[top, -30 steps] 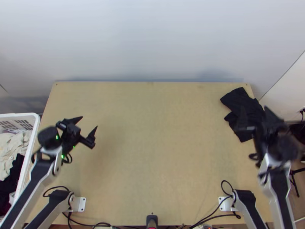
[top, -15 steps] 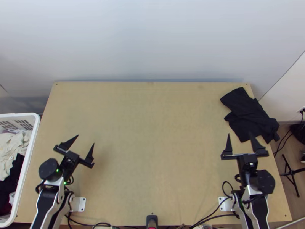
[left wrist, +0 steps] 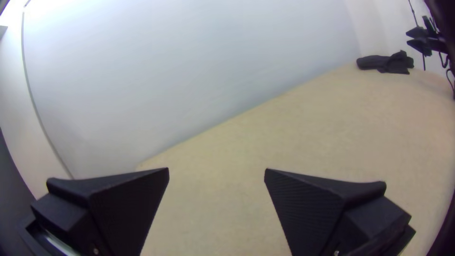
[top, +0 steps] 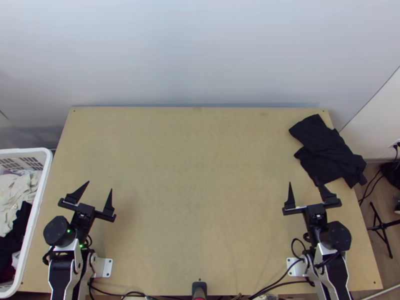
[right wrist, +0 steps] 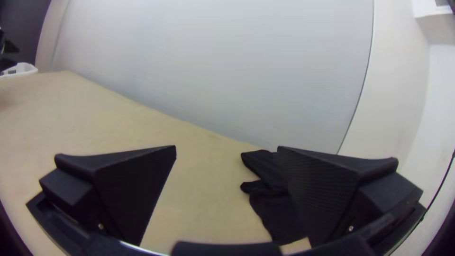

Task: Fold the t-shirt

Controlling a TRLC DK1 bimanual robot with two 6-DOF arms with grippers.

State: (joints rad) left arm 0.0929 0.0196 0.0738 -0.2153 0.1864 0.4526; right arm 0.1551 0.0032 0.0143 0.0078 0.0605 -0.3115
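Tabletop [top: 200,175] carries the black shirt [top: 327,150], bunched near the far right corner and lapping over the right edge. Looks light and limp to me; I'd pinch its end nearest the far edge. Left gripper [top: 100,186] and right gripper [top: 304,181] gape, both empty.

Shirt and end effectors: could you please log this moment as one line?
shirt: rumpled, overhanging right edge of table | left end effector: open, empty | right end effector: open, empty
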